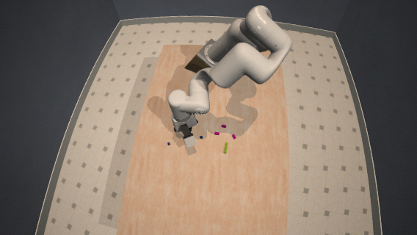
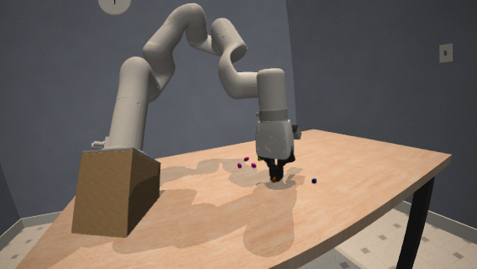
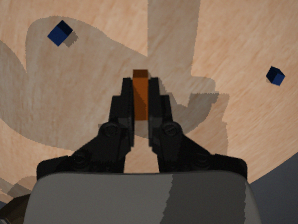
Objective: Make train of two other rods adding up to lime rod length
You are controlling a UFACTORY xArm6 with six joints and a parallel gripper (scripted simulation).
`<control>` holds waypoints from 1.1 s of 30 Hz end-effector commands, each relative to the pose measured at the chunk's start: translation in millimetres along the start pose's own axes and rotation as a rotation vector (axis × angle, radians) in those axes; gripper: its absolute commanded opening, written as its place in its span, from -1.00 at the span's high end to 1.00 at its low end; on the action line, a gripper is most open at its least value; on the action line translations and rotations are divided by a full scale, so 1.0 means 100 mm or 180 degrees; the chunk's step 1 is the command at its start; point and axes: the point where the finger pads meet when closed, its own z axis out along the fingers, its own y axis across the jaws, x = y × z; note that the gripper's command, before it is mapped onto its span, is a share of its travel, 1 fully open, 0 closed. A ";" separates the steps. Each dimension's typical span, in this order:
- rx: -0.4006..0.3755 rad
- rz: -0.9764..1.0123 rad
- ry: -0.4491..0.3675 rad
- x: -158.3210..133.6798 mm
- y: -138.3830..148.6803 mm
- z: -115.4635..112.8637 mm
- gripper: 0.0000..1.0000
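My gripper is shut on the orange rod, which lies along the fingers down at the table top; it also shows in the exterior view. In the top view the gripper hides that rod. A blue rod lies to its left and another blue rod to its right; both show in the wrist view. The lime rod lies further right. Three magenta rods lie near it.
The arm's brown base box stands at the table's far end. The table's edge runs close on the side of the blue rod in the exterior view.
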 end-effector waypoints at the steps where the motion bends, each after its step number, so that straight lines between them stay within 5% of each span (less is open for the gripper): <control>1: -0.0008 -0.0002 0.0005 0.01 0.01 -0.01 0.92; 19: -0.0008 -0.0002 0.0005 0.01 0.01 -0.20 0.92; 28: -0.0008 -0.0002 0.0005 0.01 0.01 -0.84 0.92; 33: -0.0008 -0.0002 0.0005 0.01 0.01 -1.00 0.92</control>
